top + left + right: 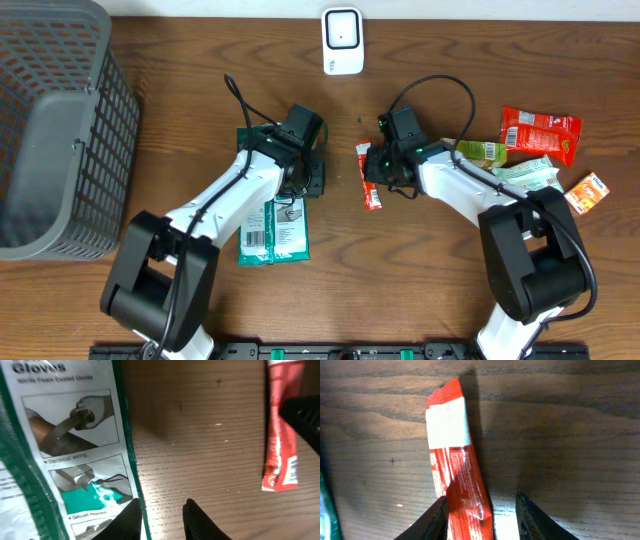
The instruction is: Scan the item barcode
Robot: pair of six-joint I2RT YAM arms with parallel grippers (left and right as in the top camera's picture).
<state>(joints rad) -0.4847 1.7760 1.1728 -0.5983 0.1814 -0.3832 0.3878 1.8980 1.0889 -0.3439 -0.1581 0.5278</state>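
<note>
A green-and-white gloves package (272,228) lies flat on the table. My left gripper (306,178) is low over its right edge. In the left wrist view the jaws (160,519) stand narrowly apart: one finger is over the package (75,450) and the other over bare wood. A thin red stick packet (370,185) lies in the middle. My right gripper (386,168) is down on it. Its open fingers (481,506) straddle the packet (454,460), which rests against the left finger. A white scanner (342,40) stands at the table's far edge.
A grey mesh basket (55,130) fills the left side. Snack packets are piled at the right: a red one (540,130), a green one (482,152) and a small orange one (588,192). The right gripper's dark body (305,415) shows in the left wrist view.
</note>
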